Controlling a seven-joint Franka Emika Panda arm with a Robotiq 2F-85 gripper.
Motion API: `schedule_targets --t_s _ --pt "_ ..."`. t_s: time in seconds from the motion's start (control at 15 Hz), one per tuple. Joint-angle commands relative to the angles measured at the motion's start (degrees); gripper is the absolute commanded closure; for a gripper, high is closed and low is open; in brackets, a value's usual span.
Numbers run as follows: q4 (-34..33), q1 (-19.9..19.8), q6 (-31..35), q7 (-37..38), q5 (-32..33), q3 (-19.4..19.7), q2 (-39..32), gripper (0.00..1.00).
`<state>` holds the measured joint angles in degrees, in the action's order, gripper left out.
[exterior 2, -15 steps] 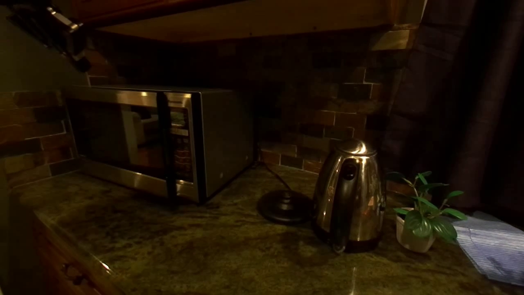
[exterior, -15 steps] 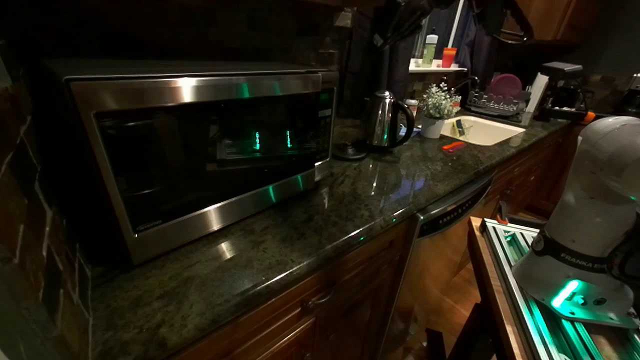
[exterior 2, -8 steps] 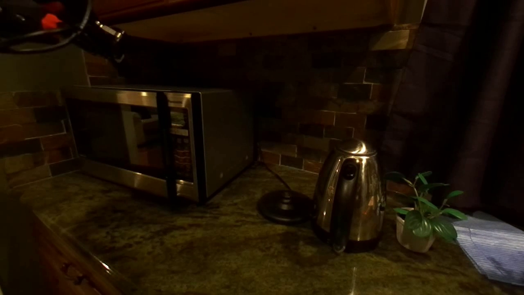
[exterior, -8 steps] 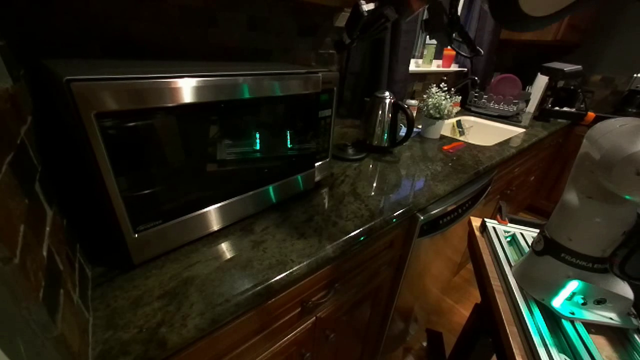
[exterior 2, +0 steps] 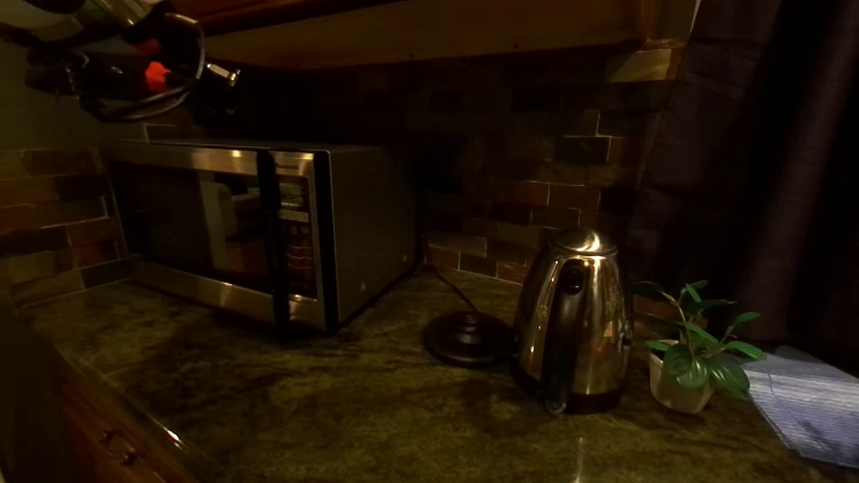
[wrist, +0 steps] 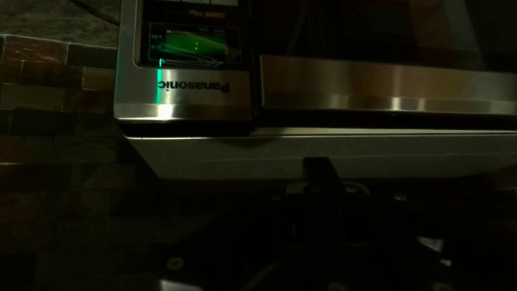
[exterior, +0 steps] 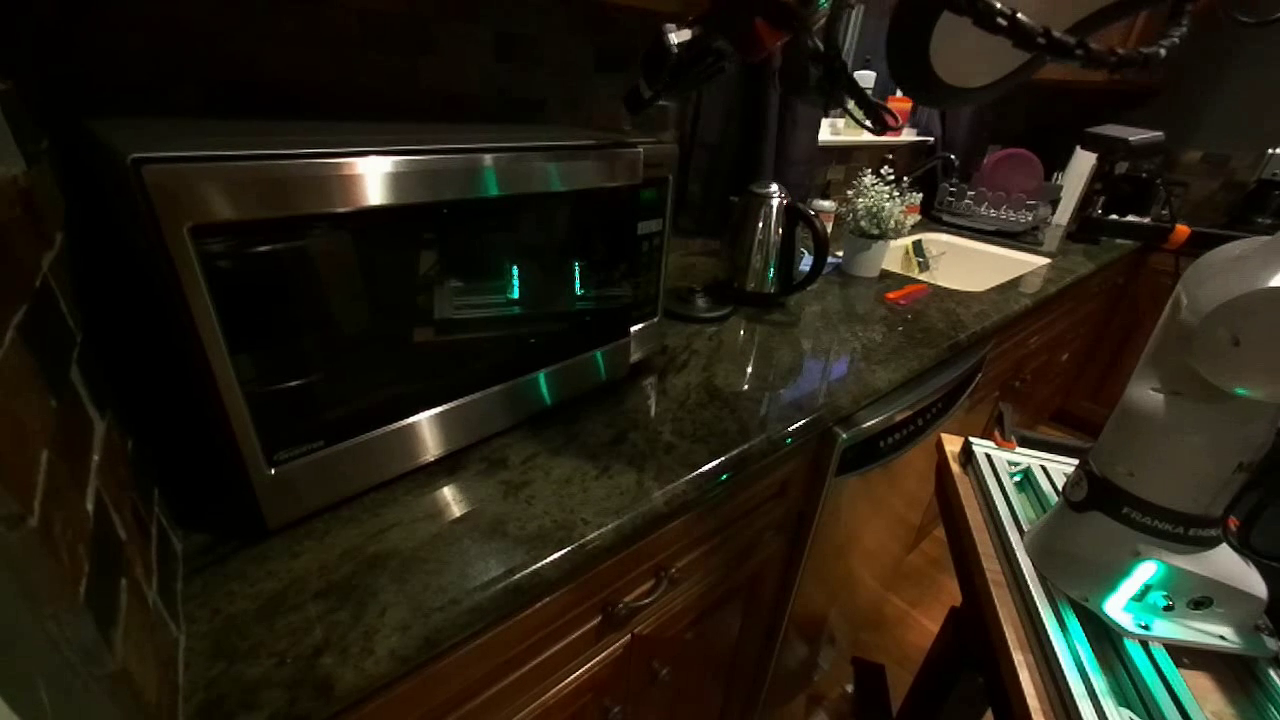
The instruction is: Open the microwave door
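My empty end effector (wrist: 318, 165), lower middle of the wrist view, is pinched together; microwave door (wrist: 387, 83), upper right, closed.

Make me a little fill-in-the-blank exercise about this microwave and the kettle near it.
In the wrist view, the lit display glows ____.
The brand name next to it reads ____.
In an exterior view, the closed microwave door has a steel frame around dark ____.
In an exterior view, the kettle stands between a round black base and a potted ____.
Missing words: green; Panasonic; glass; plant.
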<state>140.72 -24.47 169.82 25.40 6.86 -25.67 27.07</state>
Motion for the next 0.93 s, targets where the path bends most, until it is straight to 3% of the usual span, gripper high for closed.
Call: schedule_targets --t_s 0.0,0.47,0.87 --pt "-2.3 -5.3 1.2 2.7 2.3 -4.4 -3.0 1.00" --pt "-3.5 -11.9 0.7 3.1 2.5 -9.5 -5.6 1.00" --pt "-3.7 -9.8 -3.0 1.8 -0.5 -9.0 -6.0 1.00"
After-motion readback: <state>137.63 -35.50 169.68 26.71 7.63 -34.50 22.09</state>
